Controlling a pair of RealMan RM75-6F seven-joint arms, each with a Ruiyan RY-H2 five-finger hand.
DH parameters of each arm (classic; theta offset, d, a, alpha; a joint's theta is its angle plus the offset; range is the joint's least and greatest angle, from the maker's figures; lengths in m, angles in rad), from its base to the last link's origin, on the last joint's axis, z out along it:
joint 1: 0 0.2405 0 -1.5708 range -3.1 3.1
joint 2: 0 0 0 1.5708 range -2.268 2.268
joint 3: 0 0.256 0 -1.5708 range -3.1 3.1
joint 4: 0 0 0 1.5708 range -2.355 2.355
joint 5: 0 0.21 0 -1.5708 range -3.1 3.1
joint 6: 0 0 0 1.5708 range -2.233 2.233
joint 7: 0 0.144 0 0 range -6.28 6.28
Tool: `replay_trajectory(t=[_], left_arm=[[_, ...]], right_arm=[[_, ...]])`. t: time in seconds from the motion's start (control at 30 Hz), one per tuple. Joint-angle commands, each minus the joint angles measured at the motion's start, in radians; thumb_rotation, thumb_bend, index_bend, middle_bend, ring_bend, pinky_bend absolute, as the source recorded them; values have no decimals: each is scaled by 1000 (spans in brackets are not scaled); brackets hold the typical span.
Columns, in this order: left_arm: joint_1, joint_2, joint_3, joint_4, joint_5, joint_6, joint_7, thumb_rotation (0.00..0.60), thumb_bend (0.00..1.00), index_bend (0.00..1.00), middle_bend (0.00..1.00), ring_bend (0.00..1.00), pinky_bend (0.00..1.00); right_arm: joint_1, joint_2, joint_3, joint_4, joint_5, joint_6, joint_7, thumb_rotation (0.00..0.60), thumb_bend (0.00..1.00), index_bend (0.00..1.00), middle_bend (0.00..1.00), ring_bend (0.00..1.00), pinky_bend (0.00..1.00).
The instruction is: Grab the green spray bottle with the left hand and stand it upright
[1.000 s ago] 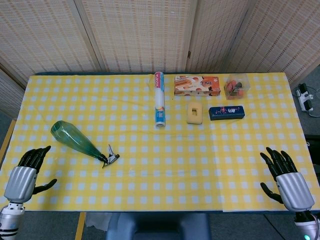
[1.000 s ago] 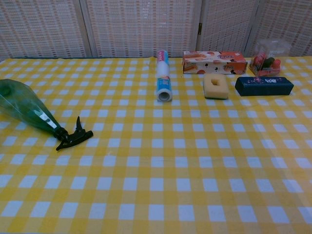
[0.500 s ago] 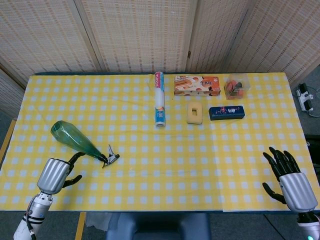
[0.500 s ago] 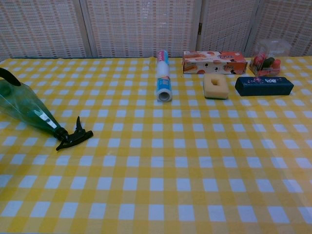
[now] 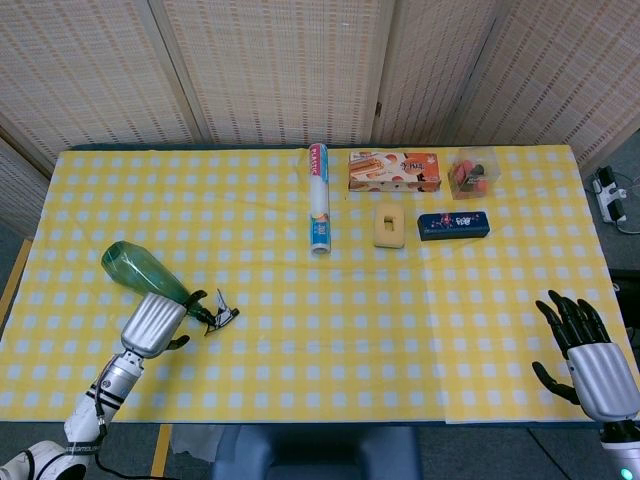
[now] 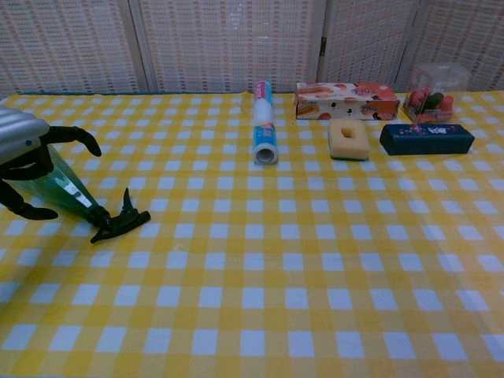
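Note:
The green spray bottle [image 5: 130,265] lies on its side at the left of the yellow checked table, its black trigger head [image 5: 220,316] pointing right. My left hand [image 5: 152,322] hovers over the bottle's narrow end, with its fingers [image 5: 192,298] spread by the neck. In the chest view, the left hand [image 6: 24,146] arches over the bottle [image 6: 69,193] with fingers above and thumb below, not closed on it. Off the table's front right corner, my right hand [image 5: 590,355] holds nothing, its fingers apart.
A cling-film roll [image 5: 319,198] lies at the back centre. Right of it are a biscuit box [image 5: 394,171], a yellow sponge [image 5: 389,225], a dark blue box [image 5: 454,225] and a clear container [image 5: 474,172]. The table's left edge is close to the bottle's base.
My left hand has moved from the front left corner down and right over the bottle's neck end. The right hand has drifted slightly right. The bottle has not moved.

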Motion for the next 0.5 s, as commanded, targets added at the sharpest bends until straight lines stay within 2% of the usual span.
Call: replay_trajectory(t=[0.03,0.13,0.33,0.5], left_arm=[[-30,-49,6,51,-23,-34,49,600,173,293,1000,1000,1000],[-48,-73,8,74,-37,-57,31,600,171,273,1000,1000,1000],[-83,-128,11,158,-39,-77,-13,600,171,305,1000,1000,1000],[-94,-139,16,200,-47,-79,-5,600,172,317,1000,1000,1000]], right_arm=[[1,2,3,1,9,-6,4,600,329,0,0,0,0],[3,7,4,4,15,-15,7,600,329,0,0,0,0],[9,17,1,6,13,-29,22,600,329,0,0,0,0],[12,20,7,8,28,-39,28,600,328,0,0,0,0]])
